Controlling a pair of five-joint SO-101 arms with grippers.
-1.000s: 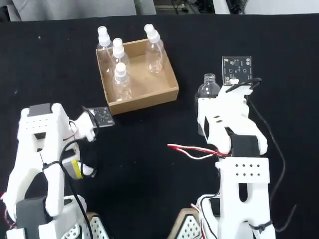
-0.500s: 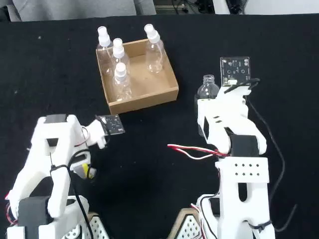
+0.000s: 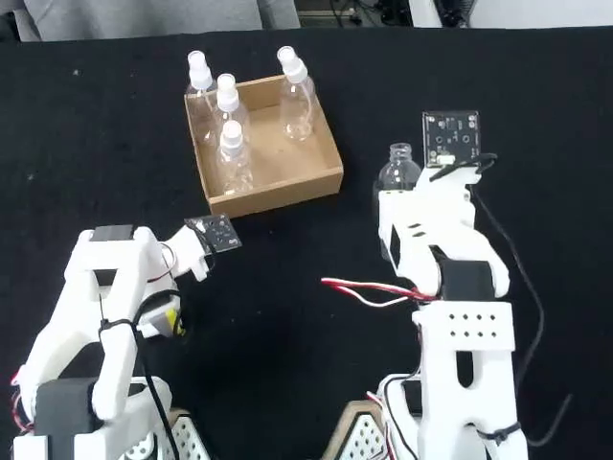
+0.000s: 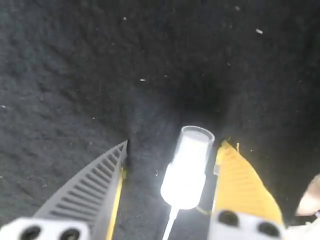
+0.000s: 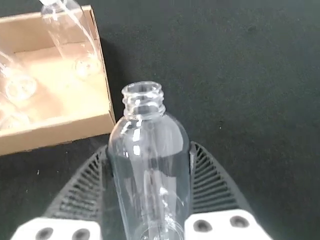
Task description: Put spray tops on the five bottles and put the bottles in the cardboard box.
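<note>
The left gripper (image 4: 174, 150) hung released low over the black cloth-covered table (image 4: 75, 60). Its grey and yellow fingers were spread around a white plastic spray top (image 4: 187, 167), which lay close to the yellow finger and apart from the grey one. The right gripper (image 5: 149, 148) was clenched on a clear, uncapped plastic bottle (image 5: 145, 112), held upright near the brown cardboard box (image 3: 278, 196). Four capped clear bottles (image 3: 233, 153) stood in that box.

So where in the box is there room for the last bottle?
The cardboard box has bare floor in its corner nearest the open bottle, in front of the lone capped bottle. The left side, with three bottles, is crowded.
</note>
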